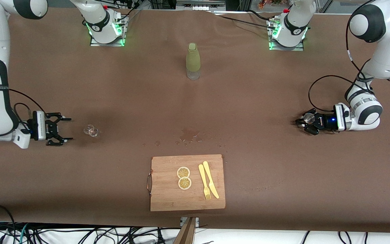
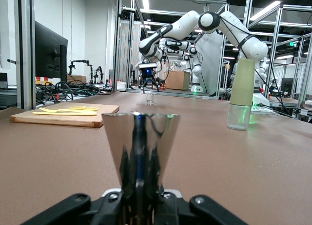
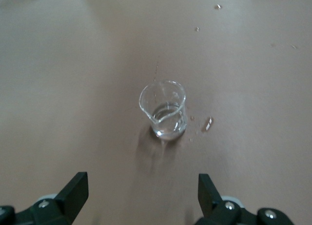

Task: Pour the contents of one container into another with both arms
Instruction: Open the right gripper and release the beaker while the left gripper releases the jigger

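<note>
A small clear glass beaker [image 1: 91, 130] [image 3: 164, 110] stands upright on the brown table with a little clear liquid in it. My right gripper [image 1: 69, 129] [image 3: 141, 188] hangs low beside it, toward the right arm's end of the table. It is open, apart from the glass, with nothing between its fingers. At the left arm's end, my left gripper [image 1: 300, 123] [image 2: 140, 186] is shut on a shiny metal cone-shaped cup [image 1: 309, 118] [image 2: 140, 137], held low over the table. The cup's inside is hidden.
A green bottle with a clear base [image 1: 193, 61] [image 2: 242, 95] stands mid-table near the robots' bases. A wooden cutting board [image 1: 168, 200] [image 2: 63, 118] with two lemon slices, a yellow knife and a fork lies near the front edge. Spilled drops [image 1: 190, 135] wet the table between them.
</note>
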You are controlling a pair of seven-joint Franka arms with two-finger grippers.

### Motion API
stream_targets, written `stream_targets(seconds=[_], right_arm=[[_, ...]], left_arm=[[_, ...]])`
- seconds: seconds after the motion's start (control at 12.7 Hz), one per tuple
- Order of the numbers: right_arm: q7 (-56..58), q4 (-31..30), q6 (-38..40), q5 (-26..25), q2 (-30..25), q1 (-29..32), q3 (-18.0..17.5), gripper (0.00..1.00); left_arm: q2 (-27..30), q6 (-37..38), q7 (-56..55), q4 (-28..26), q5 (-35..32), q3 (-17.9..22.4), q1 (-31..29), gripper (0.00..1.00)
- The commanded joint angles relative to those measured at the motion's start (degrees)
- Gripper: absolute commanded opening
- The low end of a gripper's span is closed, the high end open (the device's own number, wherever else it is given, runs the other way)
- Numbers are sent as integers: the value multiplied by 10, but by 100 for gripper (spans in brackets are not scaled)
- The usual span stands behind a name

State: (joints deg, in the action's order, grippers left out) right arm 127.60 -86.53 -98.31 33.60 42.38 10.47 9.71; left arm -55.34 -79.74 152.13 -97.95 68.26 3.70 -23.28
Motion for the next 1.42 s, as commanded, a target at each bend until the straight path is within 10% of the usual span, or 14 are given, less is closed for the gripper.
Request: stream_targets(seconds=[0.0,0.47,0.63,0.95,1.34], right_arm=[[-114,-13,5,-61,-59,-4,-6,100],[-360,-14,4,-171,-142,-76,-6,100],[-437,-14,2,-207,-163,-97,-6,100],[-602,-42,-7,-264,-215,-149,-7,100],[-801,-53,-19,-360,-260,-149,-92,100]], left_arm=[[1,8,18,-1,-8,-1,-3,31],[0,7,21,-1,-8,-1,-3,47],[0,8,22,0,-8,-1,-4,100],[11,6,21,5,-8,0,-6,100],[53,3,-8,8,-54,23,-11,100]])
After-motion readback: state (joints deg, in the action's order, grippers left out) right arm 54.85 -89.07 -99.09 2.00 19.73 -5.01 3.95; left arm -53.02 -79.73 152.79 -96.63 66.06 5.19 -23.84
